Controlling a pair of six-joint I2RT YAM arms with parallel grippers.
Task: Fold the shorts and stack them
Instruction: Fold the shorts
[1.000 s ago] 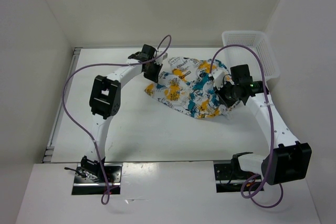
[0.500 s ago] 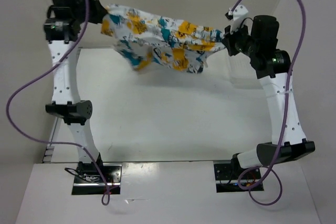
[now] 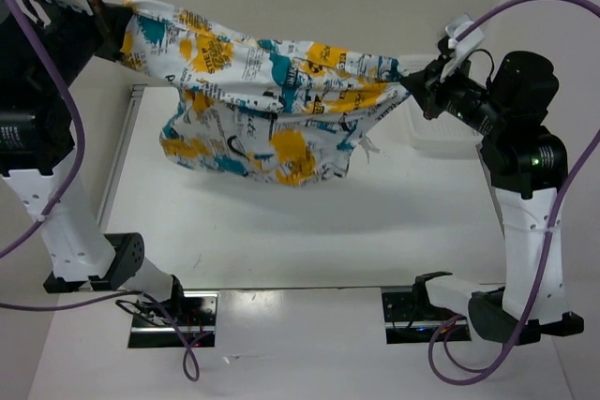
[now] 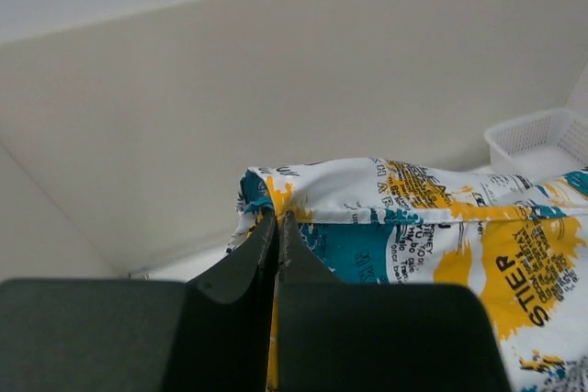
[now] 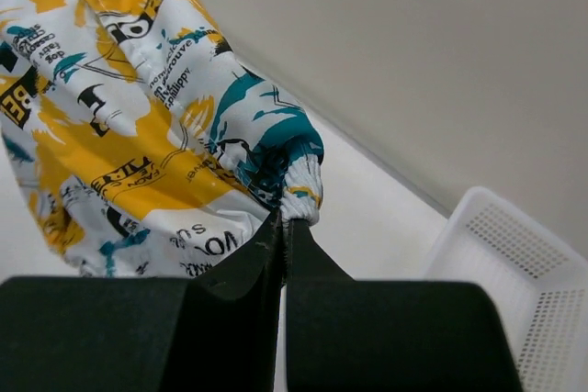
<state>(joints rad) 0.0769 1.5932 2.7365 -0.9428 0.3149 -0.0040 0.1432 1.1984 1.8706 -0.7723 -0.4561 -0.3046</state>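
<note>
Overhead, shorts (image 3: 272, 100) hang above table (image 3: 281, 241); basket (image 5: 542, 254) far right.

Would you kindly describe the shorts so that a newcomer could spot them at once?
Above the white table, the shorts hang stretched in the air, one end pinched by the left gripper, the other by the right gripper. They are the only printed cloth: white with teal, yellow-orange and black lettering, unlike the plain white mesh basket.
</note>
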